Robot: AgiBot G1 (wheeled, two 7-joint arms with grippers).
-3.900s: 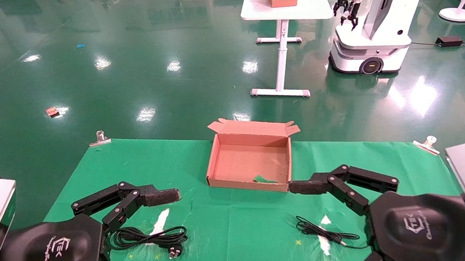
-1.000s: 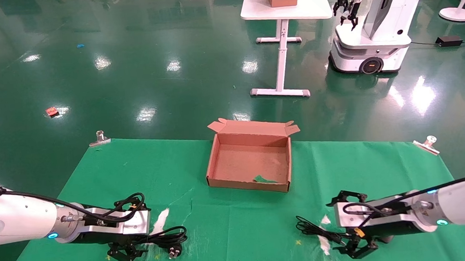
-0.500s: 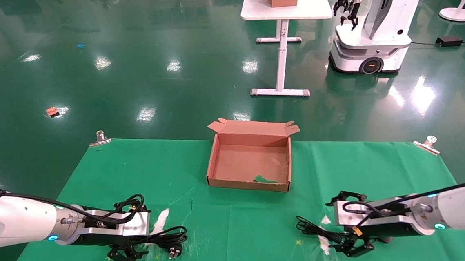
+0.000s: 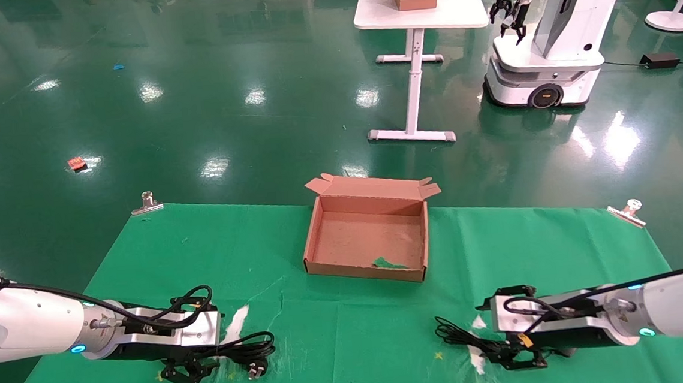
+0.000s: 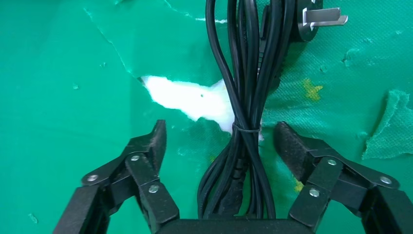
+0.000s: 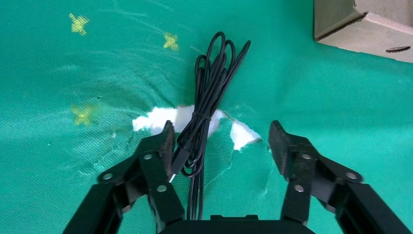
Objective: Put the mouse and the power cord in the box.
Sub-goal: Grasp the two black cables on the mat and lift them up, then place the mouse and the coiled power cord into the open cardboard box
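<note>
Left claw: the left claw (image 4: 189, 370) sits low at 8 o'clock on the cloth (image 4: 357, 334). It is open wide and holds nothing.
Cord: the cord (image 5: 248, 97) lies flat at 8 o'clock, between the left claw's two fingers. Its plug (image 5: 311, 19) is at the far end, away from the claw.
Right claw: the right claw (image 4: 518, 359) sits low at 4 o'clock. It is open wide and empty too.
Mouse: a thin mouse cable (image 6: 207, 92) shows, close to one finger, not in the middle. Only part of the mouse body can be seen.
Box: the box (image 4: 362, 271) is at 12 o'clock, open, with only a green scrap (image 4: 390, 264) inside.
Good grab: each claw should probably close right at the small tie (image 5: 246, 129), where the loops are bunched.
Fix first: the right claw looks like it should slide over so the bundle is centred.
Watch out: the cloth has a tear (image 6: 160, 119) under each bundle. A finger pushed too low may snag it. Loose loops may slip out.
</note>
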